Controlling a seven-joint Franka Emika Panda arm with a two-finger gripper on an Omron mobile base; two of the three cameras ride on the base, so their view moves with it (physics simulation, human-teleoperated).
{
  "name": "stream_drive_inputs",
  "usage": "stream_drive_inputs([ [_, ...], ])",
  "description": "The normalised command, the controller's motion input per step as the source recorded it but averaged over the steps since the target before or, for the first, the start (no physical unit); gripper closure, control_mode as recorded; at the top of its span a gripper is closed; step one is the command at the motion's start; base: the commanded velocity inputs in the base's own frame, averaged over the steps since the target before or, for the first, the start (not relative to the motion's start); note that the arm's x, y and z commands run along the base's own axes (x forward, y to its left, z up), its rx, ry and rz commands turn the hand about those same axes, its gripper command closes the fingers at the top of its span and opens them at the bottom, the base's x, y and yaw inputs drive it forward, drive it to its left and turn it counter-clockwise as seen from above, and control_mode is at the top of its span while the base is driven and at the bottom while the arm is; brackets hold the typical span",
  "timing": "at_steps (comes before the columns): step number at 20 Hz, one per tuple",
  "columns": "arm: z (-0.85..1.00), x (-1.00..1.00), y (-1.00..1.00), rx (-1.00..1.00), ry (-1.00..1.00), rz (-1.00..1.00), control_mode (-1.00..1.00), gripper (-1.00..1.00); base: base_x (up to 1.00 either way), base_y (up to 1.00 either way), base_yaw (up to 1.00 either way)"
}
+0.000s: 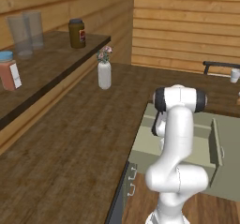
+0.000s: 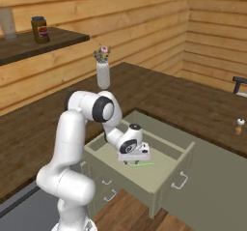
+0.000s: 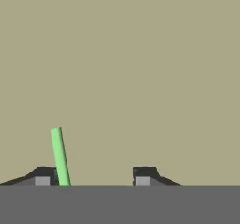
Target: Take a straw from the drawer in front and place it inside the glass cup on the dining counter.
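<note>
Left base view first: arm rising from the lower right, its body hiding the middle of the open drawer (image 1: 187, 143) set into the dark wood bench (image 1: 70, 162). A white vase (image 1: 104, 74) with flowers stands on the bench, and a dark shelf (image 1: 47, 63) on the plank wall carries two tall tumblers (image 1: 26, 31), a brown jar (image 1: 77, 33) and a small red-brown container (image 1: 9, 70). A small whitish cup (image 1: 235, 75) sits far off at the right edge, well apart from the drawer.

Right base view: the end effector (image 2: 136, 156) is down inside the drawer (image 2: 169, 169), low over its pale green floor. The straw (image 2: 140, 164) lies flat on that floor just below the hand. Walls are pale timber planks; a small brown bottle (image 2: 238, 126) stands on the bench (image 2: 193, 104) to the right.

Hand view: the straw (image 3: 60, 156) runs up from beside one dark fingertip (image 3: 43, 175), almost touching it, with a wide gap to the other. The end effector (image 3: 93, 177) is partly open and not yet clamped on the straw, as far as I can tell.

By my judgement the step in hand is the grasp. Next the fingers must pinch the thin straw squarely, since it sits off-centre and could slip out, then lift clear of the drawer walls.
</note>
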Motion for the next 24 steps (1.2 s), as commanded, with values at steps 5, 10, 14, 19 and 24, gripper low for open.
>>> stream_drive_inputs([
  [5,-0.42,0.20,-0.06,0.00,0.00,0.00,-1.00,-1.00,0.00,0.00,0.00],
  [10,-0.36,0.01,-0.03,0.00,0.00,0.00,-1.00,1.00,0.00,0.00,0.00],
  [14,-0.06,0.00,-0.16,0.00,0.00,0.00,-1.00,1.00,0.00,0.00,0.00],
  [19,0.04,0.00,-0.15,0.01,0.00,0.00,-1.00,1.00,0.00,0.00,0.00],
  [24,0.85,-0.31,0.07,0.12,-0.12,0.00,-1.00,1.00,0.00,0.00,0.00],
])
